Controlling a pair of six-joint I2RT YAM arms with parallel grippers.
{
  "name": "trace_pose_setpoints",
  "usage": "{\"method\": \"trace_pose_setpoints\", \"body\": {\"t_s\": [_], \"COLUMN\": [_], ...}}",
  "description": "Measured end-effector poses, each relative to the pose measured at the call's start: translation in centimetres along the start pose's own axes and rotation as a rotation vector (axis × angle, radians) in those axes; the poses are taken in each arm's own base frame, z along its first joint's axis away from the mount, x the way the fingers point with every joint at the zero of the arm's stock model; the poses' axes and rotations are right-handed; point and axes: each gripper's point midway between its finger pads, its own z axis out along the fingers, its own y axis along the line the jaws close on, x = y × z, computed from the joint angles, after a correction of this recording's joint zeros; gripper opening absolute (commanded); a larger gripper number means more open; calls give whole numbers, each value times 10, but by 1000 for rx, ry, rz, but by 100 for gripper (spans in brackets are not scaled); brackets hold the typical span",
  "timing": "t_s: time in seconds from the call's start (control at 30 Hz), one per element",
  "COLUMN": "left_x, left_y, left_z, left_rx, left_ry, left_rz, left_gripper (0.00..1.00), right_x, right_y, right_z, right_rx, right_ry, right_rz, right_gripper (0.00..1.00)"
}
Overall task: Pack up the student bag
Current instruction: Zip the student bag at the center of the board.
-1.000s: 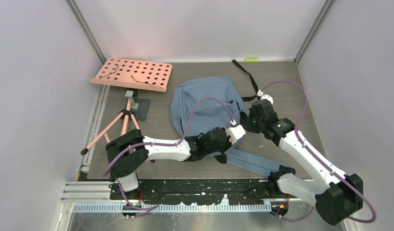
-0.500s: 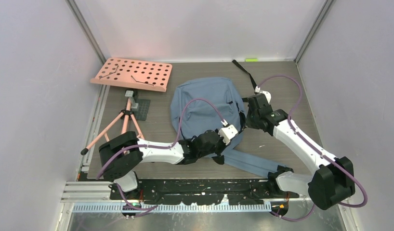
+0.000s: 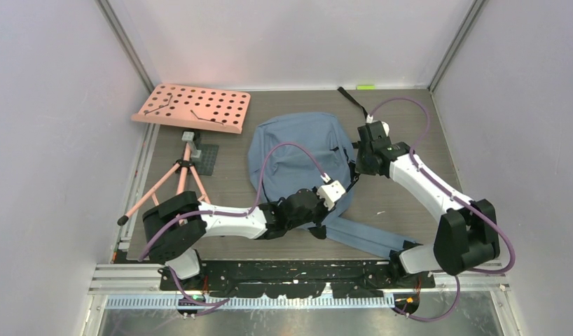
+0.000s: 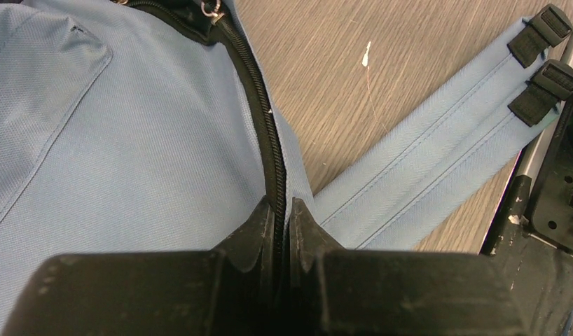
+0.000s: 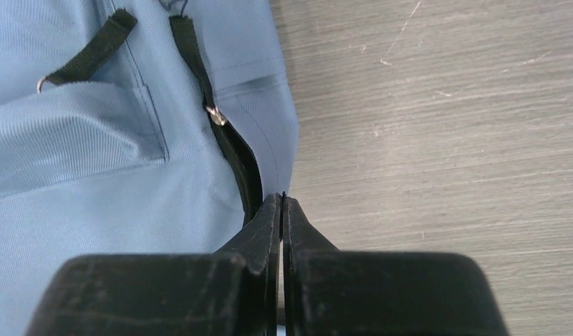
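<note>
Currently the left end effector (image 4: 282, 210) is clamped on the black zipper track (image 4: 266, 140) of the student bag (image 3: 298, 157). In the left wrist view the track runs straight down into the narrow gap between the two fingers, at the bag's lower right edge. The right end effector (image 5: 281, 203) has its fingers pressed together at the bag's right edge, at the foot of the zipper line. Whether fabric is caught between them cannot be determined from the right wrist view. Above that end effector, a small metal zipper pull (image 5: 216, 115) sits on the track. The section between the pull and the fingertips appears slightly parted and dark.

The student bag lies flat at the centre of the table (image 5: 445, 140). Its padded shoulder straps (image 4: 424, 161) trail toward the lower right of the top view. A black webbing strap (image 3: 354, 101) extends toward the upper right. A pink perforated board (image 3: 192, 107) rests on a tripod (image 3: 173, 183) in the upper left, well apart from the bag.

Task status, as a judgement:
- The work is at the opening stage.
- Both arms address the zipper edge, and the main compartment is at most barely open.
- No article is visible inside the bag.
- Widening the opening, loading and closing are all outstanding.
</note>
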Motion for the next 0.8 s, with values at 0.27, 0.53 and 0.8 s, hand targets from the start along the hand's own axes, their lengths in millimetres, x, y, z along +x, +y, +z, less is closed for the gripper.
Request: {"method": "trace_pose_setpoints", "body": {"t_s": [0.27,0.53,0.8], "left_x": [1,5,7], "left_y": [-3,-5,-6], "left_z": [0,1,1], "left_rx": [5,-1,-40], "left_ry": [3,11,10], "left_rz": [4,15,24], "left_gripper": [0,0,12], "right_x": [-16,-19,-27], "right_y": [9,17,21], "right_z": [22,44,46], "right_rx": [-7,-15,-9], "right_ry": [-2,28,41], "right_rz": [-61,-116,-142], "right_gripper": [0,0,0]}}
